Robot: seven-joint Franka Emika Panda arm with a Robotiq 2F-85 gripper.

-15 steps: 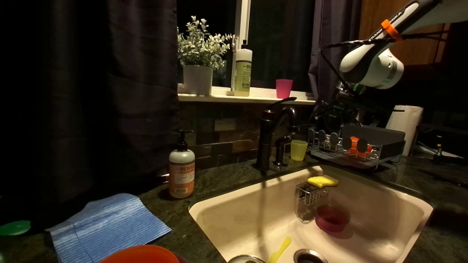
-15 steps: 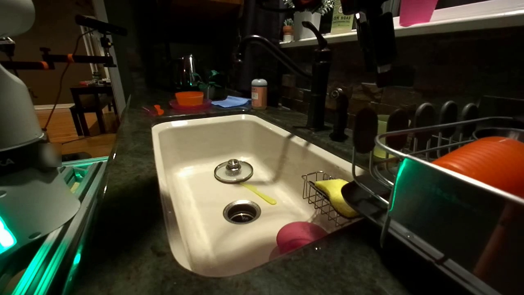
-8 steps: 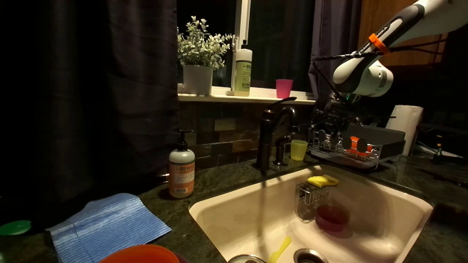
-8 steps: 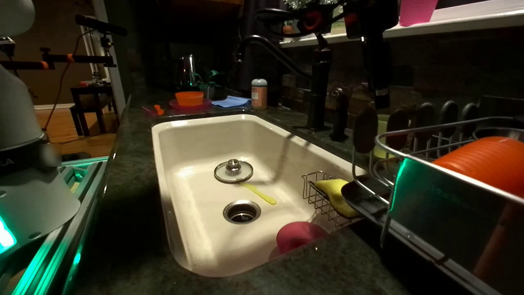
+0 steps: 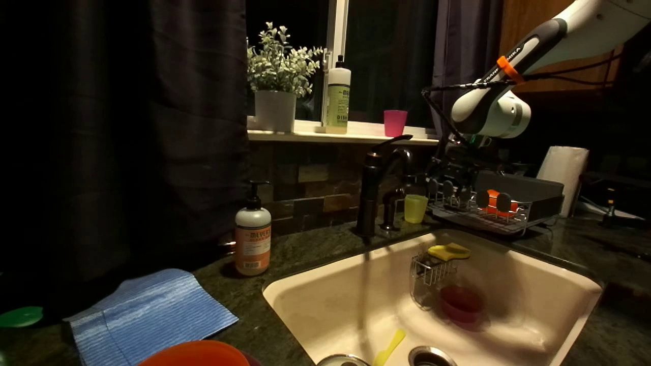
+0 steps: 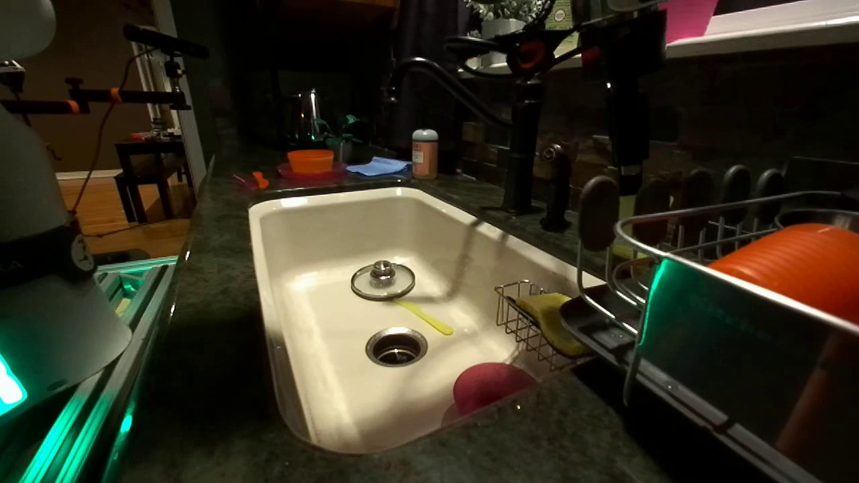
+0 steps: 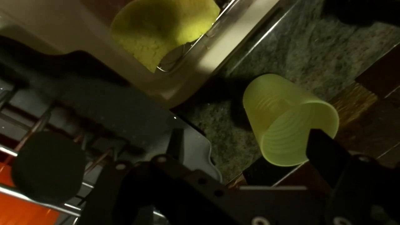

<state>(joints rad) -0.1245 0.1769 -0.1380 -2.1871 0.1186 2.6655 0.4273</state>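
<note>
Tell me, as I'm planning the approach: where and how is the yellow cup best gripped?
Probably by its upper sides, from above, with the open gripper around them: the yellow cup stands upright, mouth up, widening toward the rim. Faucet and rack flank it, so a sideways approach looks tighter.

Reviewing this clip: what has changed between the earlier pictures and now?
The arm has moved down and toward the faucet, bringing the open gripper lower, toward the yellow cup. The sponge looks darker. Nothing was taken hold of or let go. The cup, sponge, glass lid and pink bowl stayed in place.
</note>
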